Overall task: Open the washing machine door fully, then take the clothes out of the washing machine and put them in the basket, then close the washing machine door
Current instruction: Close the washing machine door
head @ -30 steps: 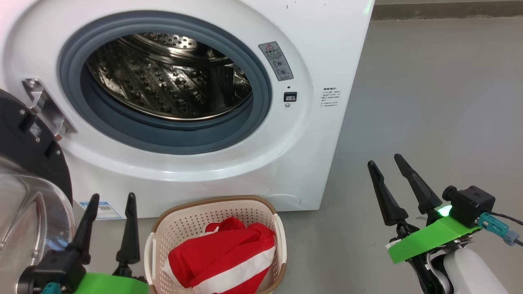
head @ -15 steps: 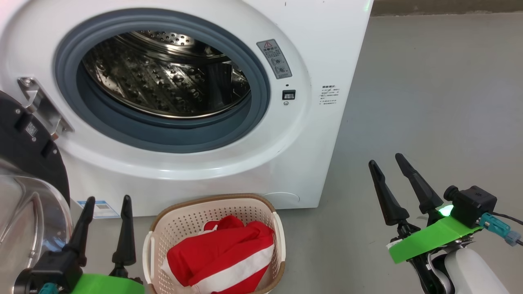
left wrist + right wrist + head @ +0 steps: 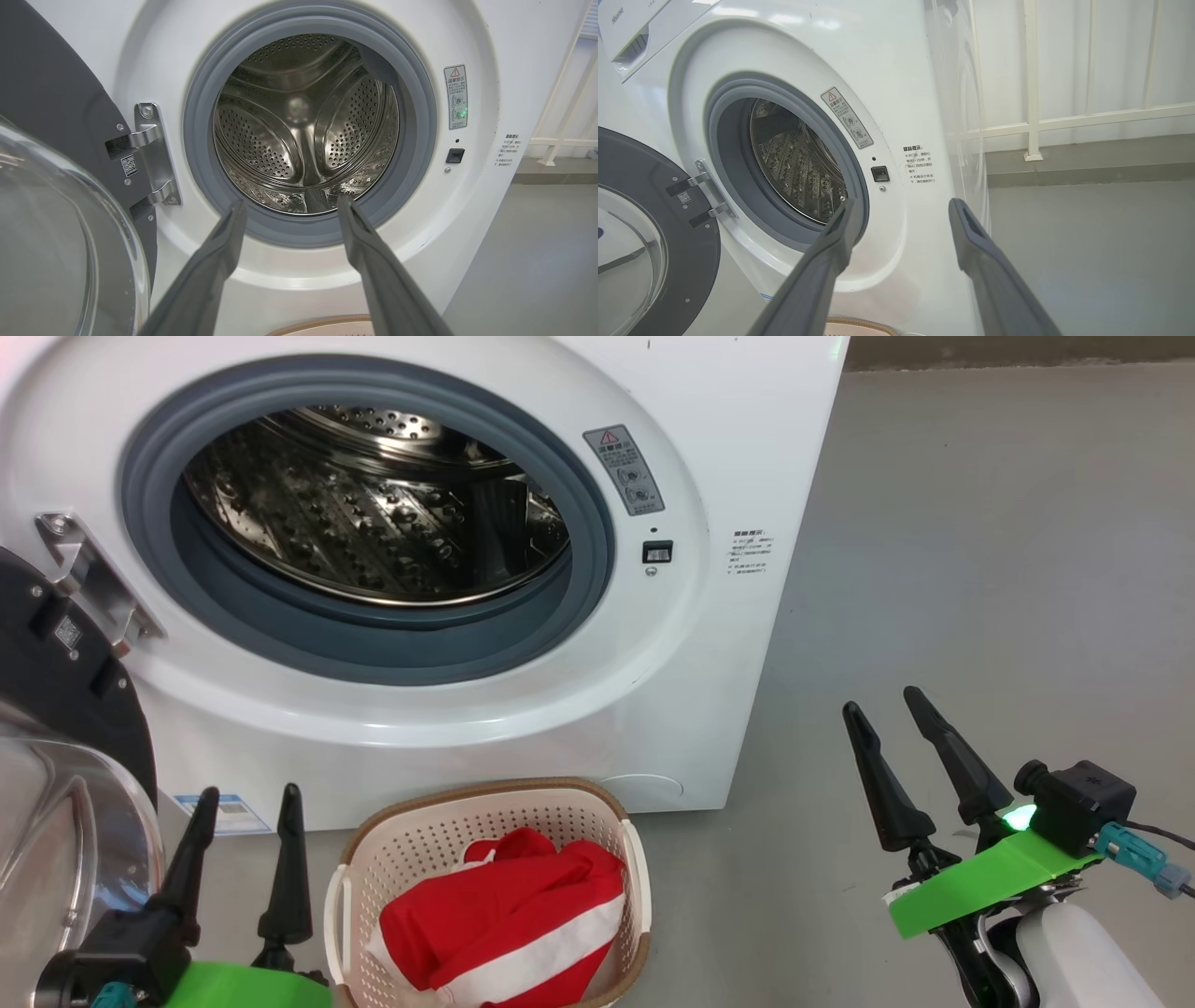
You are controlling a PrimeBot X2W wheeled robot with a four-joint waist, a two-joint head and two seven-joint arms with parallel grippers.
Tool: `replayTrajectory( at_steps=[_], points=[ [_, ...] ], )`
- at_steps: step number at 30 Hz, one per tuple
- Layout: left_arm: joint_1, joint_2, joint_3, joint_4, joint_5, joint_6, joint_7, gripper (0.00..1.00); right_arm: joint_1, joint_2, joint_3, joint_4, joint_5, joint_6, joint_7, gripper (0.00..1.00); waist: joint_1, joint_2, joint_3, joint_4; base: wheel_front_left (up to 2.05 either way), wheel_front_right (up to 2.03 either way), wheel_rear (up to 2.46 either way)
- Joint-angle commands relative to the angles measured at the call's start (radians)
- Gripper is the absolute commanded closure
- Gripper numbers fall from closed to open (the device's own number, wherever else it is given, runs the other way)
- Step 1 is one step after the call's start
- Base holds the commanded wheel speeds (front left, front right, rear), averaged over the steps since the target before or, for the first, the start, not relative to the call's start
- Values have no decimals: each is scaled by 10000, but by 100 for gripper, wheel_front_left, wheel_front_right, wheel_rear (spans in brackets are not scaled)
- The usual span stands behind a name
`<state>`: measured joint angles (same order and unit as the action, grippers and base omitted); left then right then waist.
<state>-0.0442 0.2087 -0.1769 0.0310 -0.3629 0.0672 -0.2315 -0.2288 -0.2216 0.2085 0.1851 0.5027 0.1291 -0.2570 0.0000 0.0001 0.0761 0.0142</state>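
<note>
The white washing machine [image 3: 738,448] stands with its steel drum [image 3: 373,513] showing no clothing inside. Its black washing machine door [image 3: 65,709] hangs swung out at the left, glass bowl toward me; the door [image 3: 51,107] and the bare drum [image 3: 303,126] also show in the left wrist view. Red clothes with white stripes [image 3: 504,924] lie in the cream basket [image 3: 523,807] on the floor before the machine. My left gripper [image 3: 247,798] is open just left of the basket, beside the door. My right gripper [image 3: 882,705] is open over bare floor at the right.
Grey floor [image 3: 1008,569] stretches to the right of the machine. A white railing [image 3: 1031,93] and a low grey kerb run behind it in the right wrist view. A blue label [image 3: 224,812] sits at the machine's lower left corner.
The whole head view has shifted slightly, so the camera moved. My left gripper sits a little lower in the picture. Clothes, basket and door keep their places.
</note>
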Motion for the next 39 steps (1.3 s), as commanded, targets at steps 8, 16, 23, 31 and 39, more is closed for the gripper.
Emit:
replayTrajectory(
  at_steps=[8,16,23,31,39],
  points=[
    [-330,192,311,-182,-163,84,-76,0,-148,-64,126,-230,-11,16,-48,0,0,-1,22,0,0,0,0],
    [-311,147,353,-170,-325,122,-98,0,-143,-49,119,-218,-20,16,-48,0,0,-1,19,-32,-26,26,0],
    [-303,159,311,-132,-380,101,-116,0,-116,-63,128,-223,-6,16,-48,0,0,-1,-2,-27,-123,123,0],
    [-341,171,248,-137,-410,51,-142,0,-133,-78,120,-227,0,16,-48,0,0,-1,34,-2,-174,174,0],
    [-350,187,199,-84,-442,57,-157,0,-148,-69,111,-204,-10,16,-48,0,0,-1,19,13,-78,78,0]
  ],
)
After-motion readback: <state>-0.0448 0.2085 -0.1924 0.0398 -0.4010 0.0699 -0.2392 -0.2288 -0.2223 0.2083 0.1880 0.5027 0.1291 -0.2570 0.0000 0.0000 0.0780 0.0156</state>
